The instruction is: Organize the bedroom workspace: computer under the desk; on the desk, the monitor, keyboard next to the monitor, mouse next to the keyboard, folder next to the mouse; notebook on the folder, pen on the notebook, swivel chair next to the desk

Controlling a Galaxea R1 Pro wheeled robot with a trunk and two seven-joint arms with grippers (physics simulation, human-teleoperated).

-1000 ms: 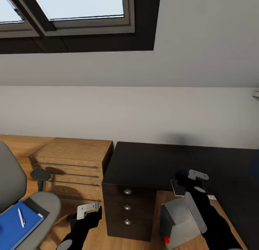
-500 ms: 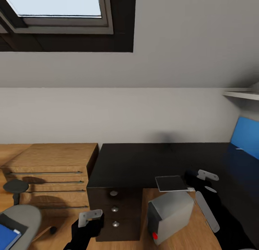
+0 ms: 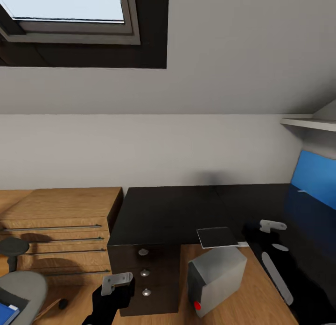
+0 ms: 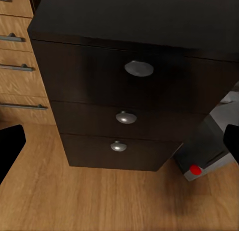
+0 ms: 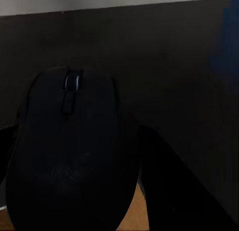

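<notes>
Right end effector point(image 3: 273, 225): lower right, over worktop point(image 3: 186, 208), clamped on mouse point(image 5: 67, 151).
Mouse: long axis along the fingers, wheel end toward wall.
Left end effector point(image 3: 116, 283): bottom left, spread wide, facing the drawers.

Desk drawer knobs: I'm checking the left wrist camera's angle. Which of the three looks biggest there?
The top knob on the black desk; it looks wider than the two below it.

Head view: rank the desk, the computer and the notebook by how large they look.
1. desk, by far the largest.
2. computer.
3. notebook, smallest, though it lies nearer to the camera than the computer.
</notes>
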